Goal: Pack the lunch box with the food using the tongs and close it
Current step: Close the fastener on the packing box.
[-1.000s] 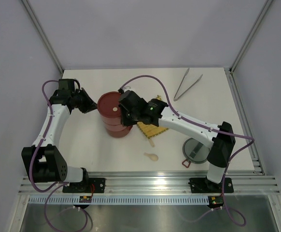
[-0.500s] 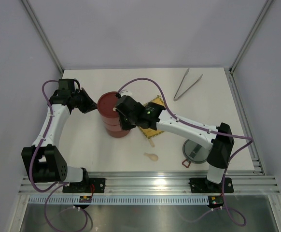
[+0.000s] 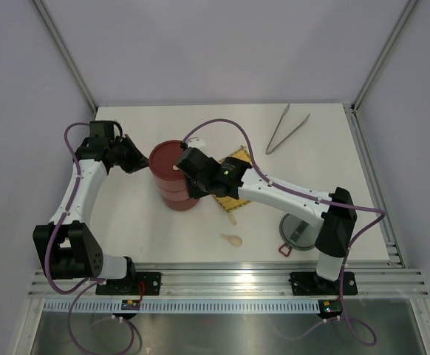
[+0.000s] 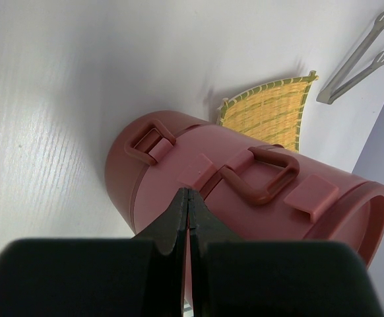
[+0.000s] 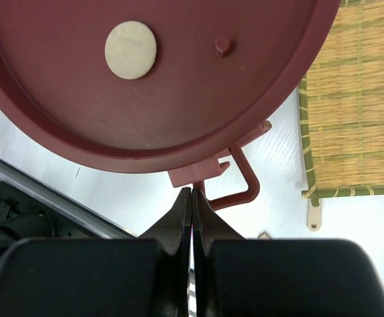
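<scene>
The lunch box (image 3: 172, 177) stands as a dark-red stack of tiers left of centre, topped by a flat red lid (image 5: 146, 79) with a cream round sticker. My left gripper (image 4: 189, 193) is shut, its tips pressed to the box's side wall (image 4: 179, 165) at the seam beside a red clip (image 4: 264, 175). My right gripper (image 5: 192, 191) is shut too, its tips touching the tab of a hanging red clip (image 5: 235, 188) at the lid's rim. In the top view it (image 3: 188, 179) sits at the box's right side. The tongs (image 3: 286, 129) lie at the far right, untouched. No food shows.
A yellow woven mat (image 3: 233, 194) lies just right of the box, under my right forearm. A small cream spoon (image 3: 231, 239) rests near the front edge. The grey top lid (image 3: 299, 229) with a red clip lies at front right, by the right arm's base.
My right gripper has turned slightly, staying at the box's right rim. The left arm and the box have not moved.
</scene>
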`<state>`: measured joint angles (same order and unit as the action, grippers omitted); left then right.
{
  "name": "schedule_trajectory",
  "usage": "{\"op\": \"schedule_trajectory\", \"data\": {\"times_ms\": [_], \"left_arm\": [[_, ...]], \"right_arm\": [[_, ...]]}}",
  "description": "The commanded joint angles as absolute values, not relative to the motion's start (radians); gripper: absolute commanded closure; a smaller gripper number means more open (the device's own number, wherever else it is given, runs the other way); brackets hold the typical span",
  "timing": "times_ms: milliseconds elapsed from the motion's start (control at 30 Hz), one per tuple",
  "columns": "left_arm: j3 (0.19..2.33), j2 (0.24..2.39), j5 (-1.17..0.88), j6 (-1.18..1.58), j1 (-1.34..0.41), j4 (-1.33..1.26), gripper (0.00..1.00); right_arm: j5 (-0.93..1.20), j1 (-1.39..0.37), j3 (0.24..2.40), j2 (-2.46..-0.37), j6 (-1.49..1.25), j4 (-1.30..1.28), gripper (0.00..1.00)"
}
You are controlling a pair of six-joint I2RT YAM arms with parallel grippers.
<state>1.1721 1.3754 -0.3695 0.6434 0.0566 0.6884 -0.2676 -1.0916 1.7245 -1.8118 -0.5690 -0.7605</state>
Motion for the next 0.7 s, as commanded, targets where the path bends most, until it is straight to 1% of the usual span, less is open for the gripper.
{"op": "schedule_trajectory", "data": {"times_ms": [0,133,300,400,533,667], "left_arm": [[1.189,1.353,-0.367,0.627,0.055,0.669,1.00],[1.184,1.351,-0.367,0.626,0.055,0.667,1.00],[1.186,1.356,-0.368,0.626,0.055,0.666,1.00],[1.186,1.355,-0.367,0.627,0.055,0.667,1.00],[1.187,1.358,-0.367,0.627,0.055,0.667,1.00],[1.184,1.356,-0.367,0.627,0.055,0.667,1.00]], "right_arm": [[-0.311,-1.092,1.747,-1.802,-0.575,-0.764,1.00],[-0.304,-1.092,1.756,-1.810,-0.566,-0.775,1.00],[-0.219,-1.095,1.723,-1.793,-0.537,-0.712,1.00],[-0.212,-1.101,1.727,-1.804,-0.516,-0.709,1.00],[-0.228,-1.124,1.769,-1.841,-0.497,-0.736,1.00],[-0.305,-1.134,1.796,-1.868,-0.494,-0.764,1.00]]}}
